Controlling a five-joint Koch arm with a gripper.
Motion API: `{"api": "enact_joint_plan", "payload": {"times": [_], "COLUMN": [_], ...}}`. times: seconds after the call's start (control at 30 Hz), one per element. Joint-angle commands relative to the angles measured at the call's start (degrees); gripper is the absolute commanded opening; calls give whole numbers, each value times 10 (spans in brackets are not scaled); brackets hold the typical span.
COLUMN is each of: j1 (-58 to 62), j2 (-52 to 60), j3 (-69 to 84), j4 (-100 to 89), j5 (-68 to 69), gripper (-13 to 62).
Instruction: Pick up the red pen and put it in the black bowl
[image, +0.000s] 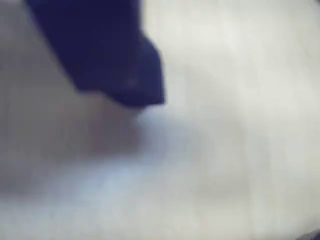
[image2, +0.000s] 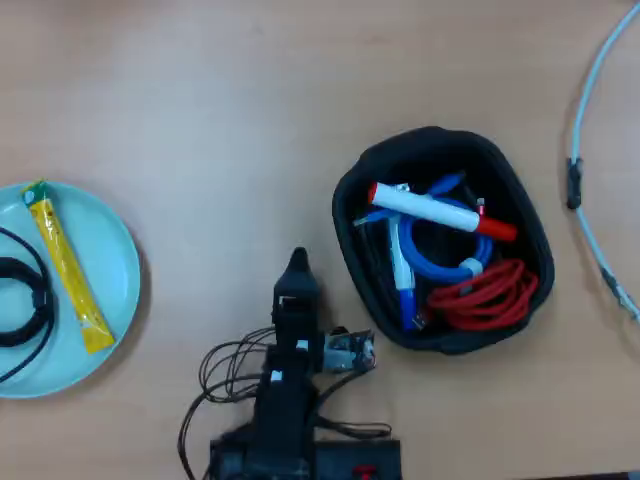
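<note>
In the overhead view the red pen (image2: 435, 210) lies inside the black bowl (image2: 432, 138). Its white barrel slants across the bowl's upper part, with the red cap at the right end. It rests on a blue cable (image2: 440, 268) and a white marker with blue ends (image2: 402, 270). My gripper (image2: 297, 262) points up the table, left of the bowl and apart from it, and holds nothing I can see. The blurred wrist view shows only one dark finger (image: 120, 65) close over the pale table, so the jaws' gap is hidden.
A light-teal plate (image2: 110, 250) at the left edge holds a yellow sachet (image2: 68, 268) and a black cable loop (image2: 25, 300). A pale cable (image2: 590, 150) runs down the right side. The arm's own wires (image2: 230, 370) coil beside its base.
</note>
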Motion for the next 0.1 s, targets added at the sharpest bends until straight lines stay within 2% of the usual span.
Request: {"api": "enact_joint_plan", "payload": {"times": [0.0,0.07], "j1": [2,2], "j2": [56,56], "j3": [49,49], "j4": [25,25], "j5": [-2,-3], "gripper": [477,477]}}
